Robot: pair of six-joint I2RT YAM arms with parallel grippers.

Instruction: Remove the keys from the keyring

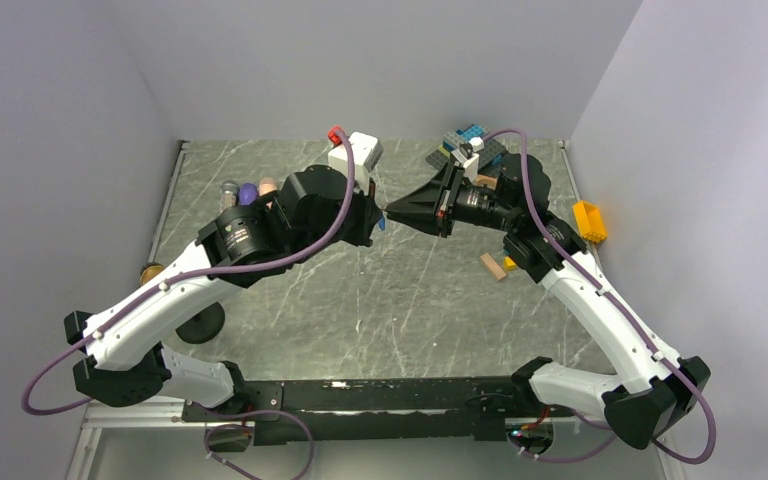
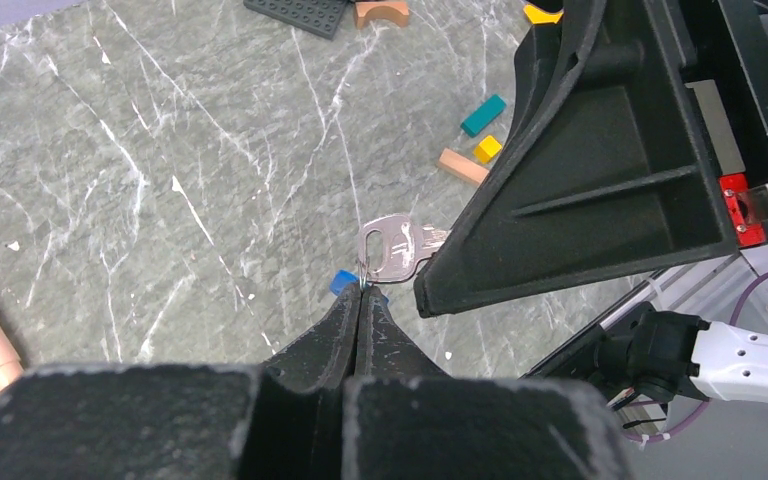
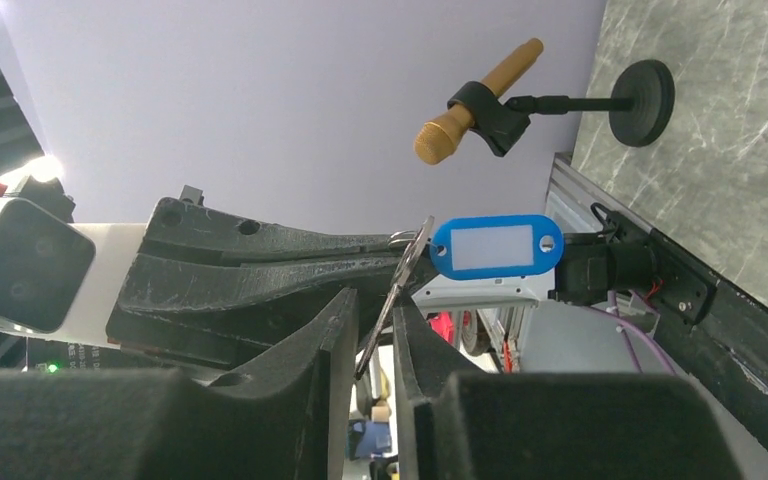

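Observation:
My left gripper (image 2: pixel 362 296) is shut on the thin silvery keyring (image 2: pixel 363 274) and holds it above the table. A silver metal key (image 2: pixel 392 248) hangs on the ring, and a blue oval tag with a pale patch (image 3: pixel 497 246) hangs with it; in the left wrist view only the tag's corner (image 2: pixel 341 282) shows. My right gripper (image 3: pixel 372 305) meets the left one at mid-table (image 1: pixel 391 211). Its jaws stand a little apart, with the key's blade (image 3: pixel 392 295) edge-on between them, leaning on one finger. The left gripper (image 1: pixel 376 222) shows beside it in the top view.
A gold microphone (image 1: pixel 150 272) on a round black stand (image 1: pixel 200 322) is at the left. Toy bricks and a grey baseplate (image 1: pixel 475 145) lie at the back right, with a yellow bin (image 1: pixel 589 220) and a wooden block (image 1: pixel 492 266). Coloured microphones lie at the back left.

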